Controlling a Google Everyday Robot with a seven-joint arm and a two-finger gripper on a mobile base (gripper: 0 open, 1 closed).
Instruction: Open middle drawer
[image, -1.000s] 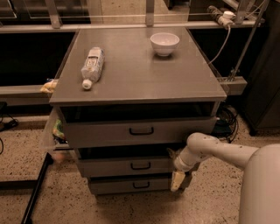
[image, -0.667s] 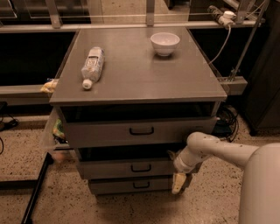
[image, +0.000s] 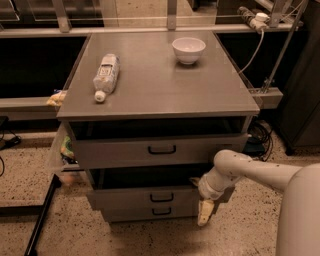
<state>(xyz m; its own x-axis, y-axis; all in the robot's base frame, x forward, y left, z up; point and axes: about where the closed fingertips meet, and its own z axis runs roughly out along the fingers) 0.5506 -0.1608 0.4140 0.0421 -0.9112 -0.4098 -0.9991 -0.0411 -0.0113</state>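
Gripper (image: 204, 214) sits low at the right front corner of the middle drawer (image: 130, 198), about 4 o'clock from its handle (image: 161, 197), pointing down at the floor. The jaws are released. The middle drawer is second of three in the desk (image: 160, 95), with the top drawer (image: 115, 150) at 12 and the bottom drawer (image: 127, 215) at 6. There's a dark gap above its front, so I read it as partly out, not fully. The gripper isn't on the handle. It's beside the drawer's right end, touching or just off, can't say which. If I work from that corner, I pull square to the front with no sideways load, or the slide will likely bind. Better option: shift toward 9 o'clock, get the jaws around the bar handle, centre on it, then pull level. The bottom drawer's handle is just below, so I mustn't hook that one. The arm (image: 250, 172) comes in from 3 o'clock and needs to stay clear of the top drawer's corner. Bottle (image: 106, 74) and bowl (image: 188, 49) sit on the desk top, well apart from this. A slow pull should keep them put.
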